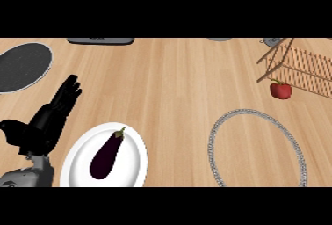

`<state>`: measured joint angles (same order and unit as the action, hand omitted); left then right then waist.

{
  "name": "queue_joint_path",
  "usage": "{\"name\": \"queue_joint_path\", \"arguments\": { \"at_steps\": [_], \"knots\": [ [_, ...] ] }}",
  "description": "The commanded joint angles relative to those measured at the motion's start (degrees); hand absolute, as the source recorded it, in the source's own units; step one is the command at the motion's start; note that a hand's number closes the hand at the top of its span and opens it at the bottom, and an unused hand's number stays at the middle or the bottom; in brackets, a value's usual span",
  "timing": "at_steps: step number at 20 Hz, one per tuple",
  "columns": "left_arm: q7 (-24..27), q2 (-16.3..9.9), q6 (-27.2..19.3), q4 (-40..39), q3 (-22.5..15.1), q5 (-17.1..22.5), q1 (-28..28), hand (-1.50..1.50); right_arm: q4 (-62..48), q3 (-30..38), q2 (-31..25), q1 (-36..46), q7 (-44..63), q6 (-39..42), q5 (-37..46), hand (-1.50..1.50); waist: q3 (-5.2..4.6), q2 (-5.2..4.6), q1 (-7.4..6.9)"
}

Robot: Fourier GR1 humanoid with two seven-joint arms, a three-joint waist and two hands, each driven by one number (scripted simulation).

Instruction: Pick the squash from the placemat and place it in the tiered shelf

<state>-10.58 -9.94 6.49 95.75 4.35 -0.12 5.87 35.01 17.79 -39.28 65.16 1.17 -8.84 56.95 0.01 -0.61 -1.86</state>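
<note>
Wooden counter (168, 88): no squash shows, placemat (256, 149) at four o'clock bare. Left hand (48, 116) at nine, fingers straight, idle. Shelf (304, 66) at two. Squash must be located first.

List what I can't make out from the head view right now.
Squash: none shows in head view; where it is cannot be told.
Right robot hand: outside the frame.
Tiered shelf: cut off by the right edge; its tiers unclear.
Grey object at top: cut by the upper edge, unidentifiable.
</note>
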Motion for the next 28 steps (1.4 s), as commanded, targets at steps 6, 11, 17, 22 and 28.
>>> {"name": "queue_joint_path", "arguments": {
  "at_steps": [6,11,17,22,28],
  "knots": [
    [0.82,0.75,-0.45,1.96,-0.16,-0.56,-2.01,0.0,-10.64,-2.49,-0.79,-1.54,-9.08,4.86,1.29,1.5,0.02,0.14,0.26],
    [-0.52,-0.29,1.52,2.67,0.37,0.93,-2.27,0.0,-15.58,-0.05,-2.61,-0.06,-5.11,1.12,1.2,1.5,0.04,-0.01,-0.15],
    [-2.37,0.04,-0.01,-0.14,1.25,0.85,2.88,0.0,-14.02,3.32,-5.95,-2.24,6.55,-11.23,1.52,1.5,0.06,-0.12,0.82],
    [0.11,0.51,0.52,1.45,-0.23,-0.34,-0.91,0.0,-18.76,-14.2,-10.84,-5.96,7.02,3.59,19.26,-1.5,-0.19,0.02,0.04],
    [2.02,0.36,0.14,-2.24,1.53,-0.47,0.19,0.0,-16.77,-7.76,-9.25,-0.78,15.6,2.57,13.92,-1.5,-0.01,0.23,0.77]
  ]
}}
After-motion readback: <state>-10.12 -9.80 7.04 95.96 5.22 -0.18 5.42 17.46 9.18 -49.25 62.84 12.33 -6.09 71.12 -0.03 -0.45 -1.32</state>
